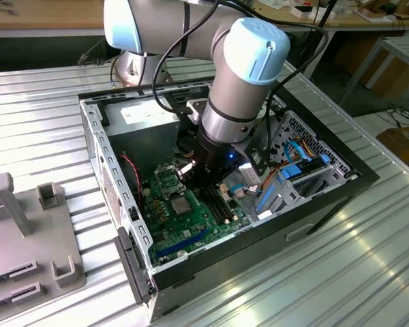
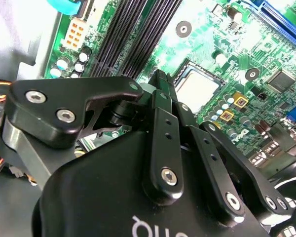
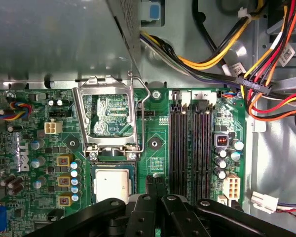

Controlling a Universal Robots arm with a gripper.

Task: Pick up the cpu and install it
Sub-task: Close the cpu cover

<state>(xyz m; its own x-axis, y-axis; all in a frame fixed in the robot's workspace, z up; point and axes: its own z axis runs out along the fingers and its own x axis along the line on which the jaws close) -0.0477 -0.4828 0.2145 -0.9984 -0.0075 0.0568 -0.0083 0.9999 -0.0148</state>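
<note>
Claw [image 3: 156, 183] was clenched, fingertips pressed together with nothing between them. It hung low over the green board [image 3: 160, 126], inside the open computer case [image 1: 327, 197]. In the second wrist view the claw's [image 2: 160, 81] tip sat just above the board.

The cpu [image 3: 113, 185] wasn't in the claw. It lay flat in its black-framed socket, pale silver top up, just beside the fingertips and apart from them. Both wrist views showed it from different angles, cpu [image 2: 197, 90] square in the socket. In the exterior view the cpu [image 1: 179, 204] sat to the exterior view's left of the claw [image 1: 203, 182].

Socket's metal hold-down frame [image 3: 108, 116] stood flipped open on the far side of the cpu, bare board showing through its window. Its wire lever ran alongside, also up.

Four black memory slots [image 3: 190, 143] ran on the other side of the fingertips from the cpu, unfilled. Same slots [image 2: 138, 34] showed in the second wrist view.

A bundle of yellow, red, orange and black cables [image 3: 212, 64] crossed the case wall beyond the slots.

Farther out, the silver arm [image 1: 238, 88] with its pale blue caps reached down into the case from above. The case lay on its side on a ribbed metal table [image 1: 41, 136]. A grey fixture plate [image 1: 27, 231] sat on the table at the exterior view's left, well apart from the case.
</note>
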